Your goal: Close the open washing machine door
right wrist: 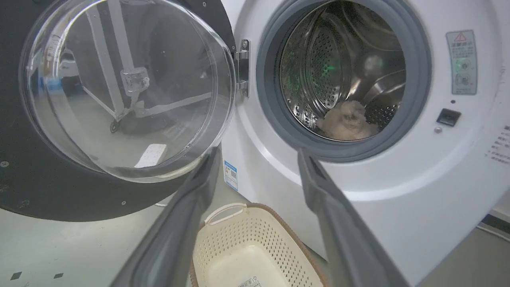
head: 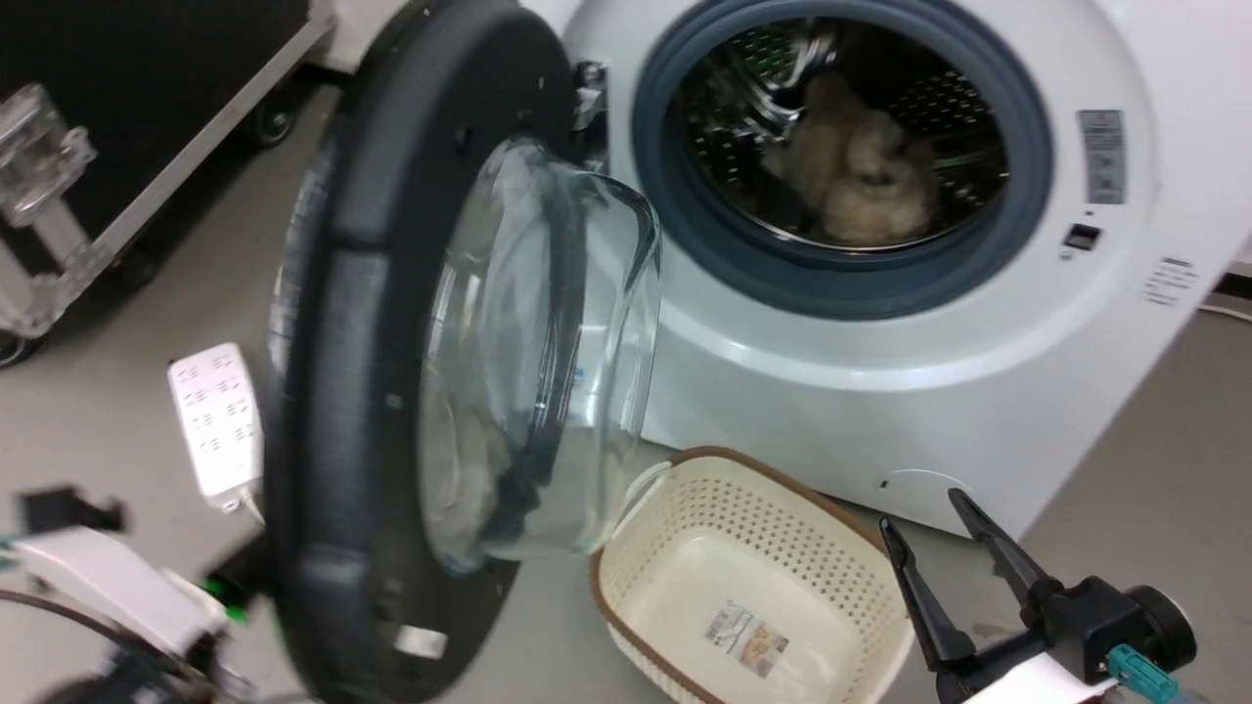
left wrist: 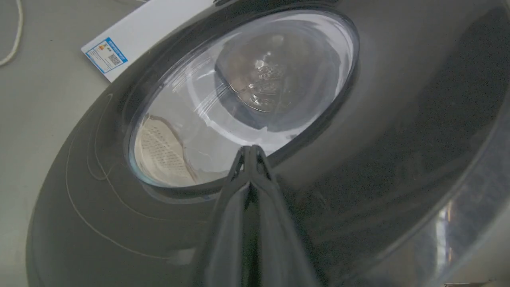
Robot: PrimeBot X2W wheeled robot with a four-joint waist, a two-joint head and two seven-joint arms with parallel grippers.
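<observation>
The door (head: 391,391) hangs wide open on the hinge (head: 590,98) at the washer's (head: 880,391) left edge; likely heavy, stiff, glass (head: 548,352) slick, so I push the black frame (left wrist: 378,139) where my closed left gripper (left wrist: 251,149) sits; right gripper (head: 919,508) spread, empty.

You can read no words. The washing machine (right wrist: 398,223) front carries a grey label (right wrist: 461,61) with a red warning triangle, a blue-white label (left wrist: 106,55) with a QR code, and small print (right wrist: 503,148) too fine to read. The basket (right wrist: 215,255) holds a blurred sticker (head: 747,638).
</observation>
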